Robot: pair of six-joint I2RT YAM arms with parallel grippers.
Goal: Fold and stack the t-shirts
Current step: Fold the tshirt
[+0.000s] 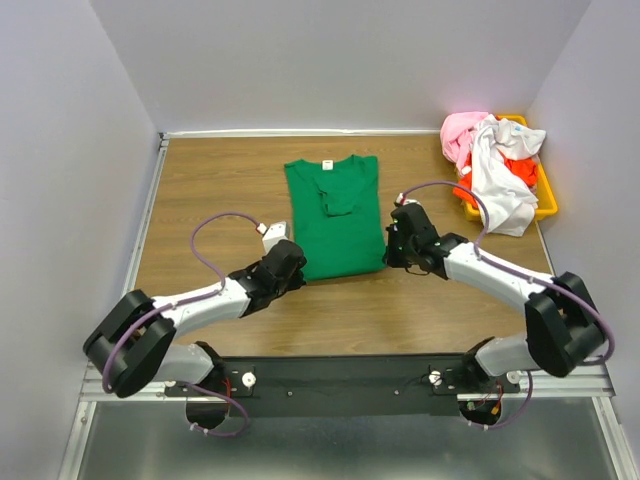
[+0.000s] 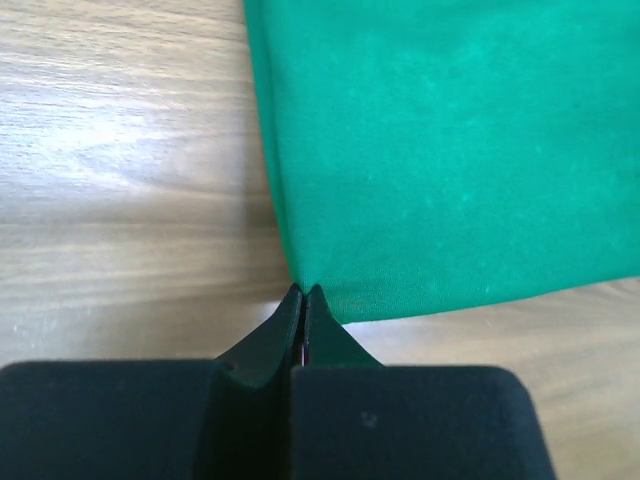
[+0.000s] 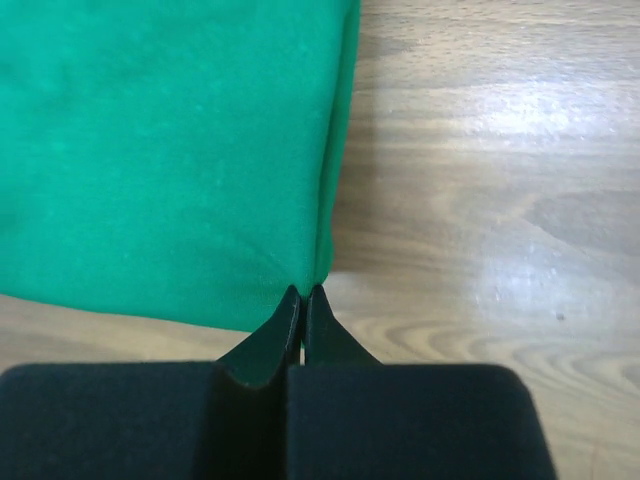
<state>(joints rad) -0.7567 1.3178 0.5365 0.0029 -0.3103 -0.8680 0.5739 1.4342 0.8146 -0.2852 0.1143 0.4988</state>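
A bright green t-shirt (image 1: 335,215) lies on the wooden table (image 1: 220,190) with its near edge lifted, folded into a narrow strip with its white neck label at the far end. My left gripper (image 1: 301,274) is at its near left corner and my right gripper (image 1: 388,262) at its near right corner. In the left wrist view the gripper (image 2: 303,291) is shut, its tips meeting the corner of the green cloth (image 2: 450,150). In the right wrist view the gripper (image 3: 303,291) is likewise shut at the corner of the cloth (image 3: 160,150). Pink (image 1: 462,130), white (image 1: 497,175) and orange-red (image 1: 520,160) shirts lie heaped at the far right.
A yellow-orange plastic bin (image 1: 549,195) at the far right holds the heap of shirts, with the white one hanging over its near side. Grey walls close in the table on the left, back and right. Purple cables loop above both arms.
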